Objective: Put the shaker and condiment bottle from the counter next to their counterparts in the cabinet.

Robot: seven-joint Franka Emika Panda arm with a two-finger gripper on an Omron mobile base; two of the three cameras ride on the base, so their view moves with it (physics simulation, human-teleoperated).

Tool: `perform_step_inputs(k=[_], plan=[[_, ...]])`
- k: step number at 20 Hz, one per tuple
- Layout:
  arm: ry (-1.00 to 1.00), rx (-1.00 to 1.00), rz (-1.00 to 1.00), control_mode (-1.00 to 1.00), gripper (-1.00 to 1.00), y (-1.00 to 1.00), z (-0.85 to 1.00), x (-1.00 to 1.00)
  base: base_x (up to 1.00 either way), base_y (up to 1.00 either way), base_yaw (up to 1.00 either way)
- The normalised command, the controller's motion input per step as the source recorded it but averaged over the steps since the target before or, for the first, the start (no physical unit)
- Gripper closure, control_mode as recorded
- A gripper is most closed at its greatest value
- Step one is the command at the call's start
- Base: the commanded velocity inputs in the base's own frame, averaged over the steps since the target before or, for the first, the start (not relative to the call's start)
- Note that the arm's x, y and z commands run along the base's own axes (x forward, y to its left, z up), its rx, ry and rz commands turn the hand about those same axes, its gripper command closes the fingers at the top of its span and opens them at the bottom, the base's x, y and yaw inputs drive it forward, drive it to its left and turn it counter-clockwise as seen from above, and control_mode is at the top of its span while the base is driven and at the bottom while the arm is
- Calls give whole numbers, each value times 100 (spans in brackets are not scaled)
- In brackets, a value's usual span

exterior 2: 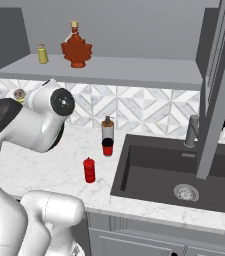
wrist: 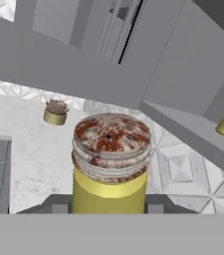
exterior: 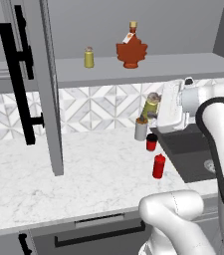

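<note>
**A:** What's hard to make out here?

**B:** The gripper (wrist: pixel 108 209) mostly. In the hand view just the two dark finger tips (wrist: pixel 58 205) poke up at the bottom edge, one on each side of the shaker (wrist: pixel 109 167), and the lower part of its body is cut off there. In the left base view the white hand covers the fingers; the shaker (exterior: pixel 150 105) sticks out tilted at centre right, up in the air above the counter (exterior: pixel 58 179). In the right base view the arm hides nearly all of it, with only a small round bit at the left edge.

**A:** So the jaws?

**B:** Held well apart, clamped on the shaker's sides.

**A:** Shapes and surfaces?

**B:** The shaker is a smooth yellow-green cylinder; its ribbed cap looks mottled rust-brown and pale up close. The twin shaker (exterior: pixel 88 58) stands on the flat grey cabinet shelf (exterior: pixel 148 69) in the upper middle, near a red-brown maple-leaf bottle (exterior: pixel 131 50) with a tan cap and a white tag. The cabinet door (exterior: pixel 46 84) hangs open at left, with a long black bar handle (exterior: pixel 16 79).

**A:** And the condiment bottle?

**B:** The condiment bottle (exterior: pixel 159 166) is all red with a cone top, upright on the veined white marble, right of centre. Behind it are a short red cup (exterior: pixel 152 142) with a black rim and a grey pump bottle (exterior: pixel 141 129). A dark sink (exterior 2: pixel 179 175) is sunk at right.
</note>
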Motion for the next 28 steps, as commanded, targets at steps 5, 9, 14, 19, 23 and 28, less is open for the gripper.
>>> perform_step_inputs(k=[5, 9, 14, 19, 23, 28], plan=[[0, 0, 0, -100, 100, 32, 52, -5, 0, 0, 0], [0, 0, -4, -100, 100, 17, 39, 9, 0, 0, 0], [0, 0, -4, -100, 100, 21, 39, 2, 0, 0, 0], [0, 3, -5, -100, 100, 22, 18, 0, 0, 0, 0], [0, 4, -16, -100, 100, 5, 0, 5, 0, 0, 0], [0, 0, -22, -100, 100, 9, 0, 32, 0, 0, 0]])
